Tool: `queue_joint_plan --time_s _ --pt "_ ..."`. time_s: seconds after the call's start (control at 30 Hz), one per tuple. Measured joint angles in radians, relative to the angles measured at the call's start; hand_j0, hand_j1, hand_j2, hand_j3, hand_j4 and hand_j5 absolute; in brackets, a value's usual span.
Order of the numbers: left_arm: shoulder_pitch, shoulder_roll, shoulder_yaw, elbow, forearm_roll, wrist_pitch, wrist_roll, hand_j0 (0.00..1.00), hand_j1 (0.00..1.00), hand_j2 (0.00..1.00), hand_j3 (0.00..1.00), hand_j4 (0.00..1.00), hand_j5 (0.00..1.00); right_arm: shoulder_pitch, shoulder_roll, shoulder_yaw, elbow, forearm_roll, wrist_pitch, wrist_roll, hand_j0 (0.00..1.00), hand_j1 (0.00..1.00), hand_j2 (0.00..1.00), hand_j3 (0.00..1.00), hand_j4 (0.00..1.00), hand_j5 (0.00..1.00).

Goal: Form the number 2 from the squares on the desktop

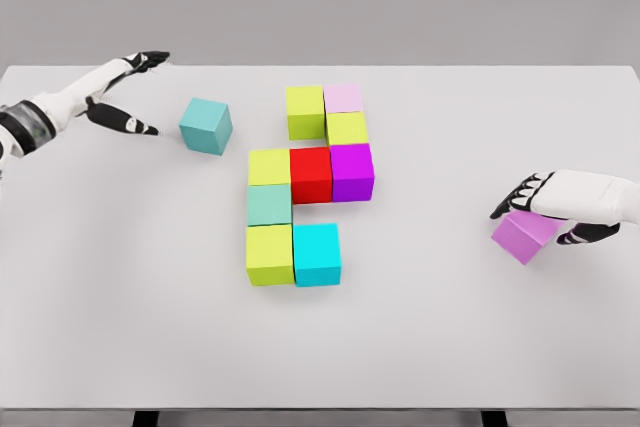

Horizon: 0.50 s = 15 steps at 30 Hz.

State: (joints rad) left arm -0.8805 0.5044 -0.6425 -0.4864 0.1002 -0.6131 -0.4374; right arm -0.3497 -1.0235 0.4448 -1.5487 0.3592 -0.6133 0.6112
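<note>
Several coloured cubes form a block shape at the table's middle: a lime cube (304, 111) and pale pink cube (343, 98) on top, a lime one (348, 129) below, then lime (269, 166), red (311, 173) and magenta (352, 170), a teal-green cube (269, 204), and lime (269, 253) beside cyan (316, 253) at the bottom. A loose teal cube (206, 125) lies left of them, just right of my open left hand (135, 97). My right hand (545, 209) is closed over a tilted violet cube (525, 236) at the right.
The white table (420, 347) reaches the frame's sides; its front edge (320, 409) shows at the bottom, with dark legs below it.
</note>
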Motion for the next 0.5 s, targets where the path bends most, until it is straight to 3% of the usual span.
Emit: queue_joint_plan --time_s 0.1,0.3,0.4,0.5 --pt "0.011 0.04 0.054 0.001 -0.001 0.001 0.002 1.0 1.0 1.0 1.0 1.0 1.0 0.0 -0.003 0.007 -0.003 0.007 0.0 0.0 0.85 0.85 0.85 0.85 0.85 0.85" --pt "0.009 0.116 0.083 0.008 -0.004 0.001 0.001 1.0 1.0 1.0 1.0 1.0 1.0 0.0 -0.002 0.015 -0.005 0.01 0.006 -0.003 0.85 0.85 0.85 0.85 0.85 0.85" --pt "0.011 0.12 0.083 -0.007 -0.007 0.001 -0.001 1.0 1.0 1.0 1.0 1.0 1.0 0.0 0.001 0.016 -0.006 0.011 0.007 -0.004 0.75 0.75 0.75 0.75 0.75 0.75" --pt "0.0 0.111 0.078 -0.031 -0.083 0.001 -0.003 1.0 1.0 1.0 1.0 1.0 1.0 0.0 0.004 0.016 -0.006 0.009 0.01 -0.006 0.72 0.72 0.72 0.72 0.72 0.72"
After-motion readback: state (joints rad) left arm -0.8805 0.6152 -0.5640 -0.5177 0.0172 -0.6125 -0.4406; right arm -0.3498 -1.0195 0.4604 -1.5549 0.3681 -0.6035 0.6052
